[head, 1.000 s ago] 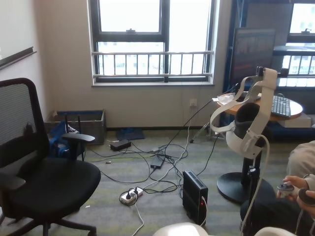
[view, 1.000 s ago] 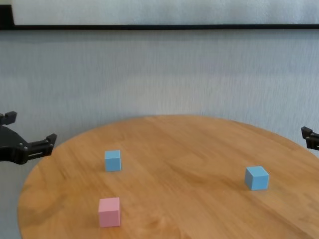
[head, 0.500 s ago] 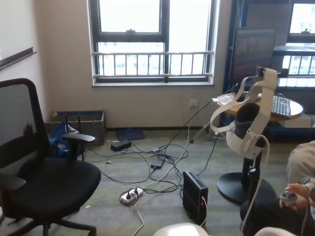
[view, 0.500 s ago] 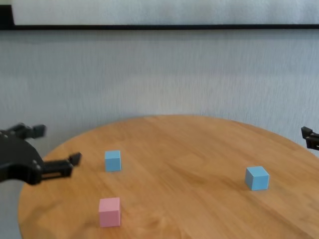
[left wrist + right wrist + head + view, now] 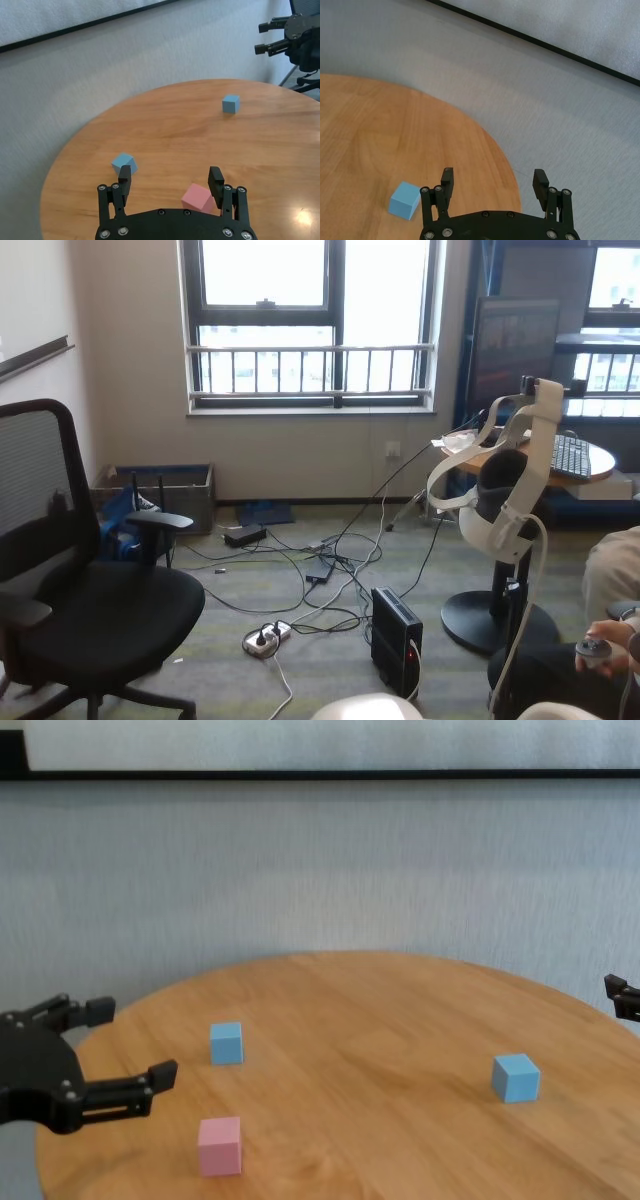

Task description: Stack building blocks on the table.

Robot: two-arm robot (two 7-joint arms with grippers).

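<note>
The building blocks all sit apart on the bench [image 5: 400, 1020], none stacked on another. In the chest view the pink block [image 5: 219, 1145] lies low and left of centre, near the bench's near edge. One blue block [image 5: 226, 1042] stands just above it in the frame, and the second blue block [image 5: 515, 1077] rests well apart at the right of the frame. All three sit flat on the round wood-grain top.

My left hand [image 5: 125, 1050] reaches in from the left edge of the chest frame, fingers spread wide and grasping nothing. It hangs over the bench's left rim, with the near blue block and the pink block just to its right in the frame. Through the left wrist camera I see my two fingertips framing the lower middle of the picture. The pink block [image 5: 198, 197] shows between them, closer to the right-hand one, and a blue block [image 5: 124, 163] sits just above the left-hand one.

My right hand [image 5: 492, 181] is released too, holding nothing. In the chest view only its tip [image 5: 622, 997] shows at the right edge, beyond the bench's rim. Its wrist camera shows a blue block [image 5: 404, 200] on the wood at the lower left of the frame.
</note>
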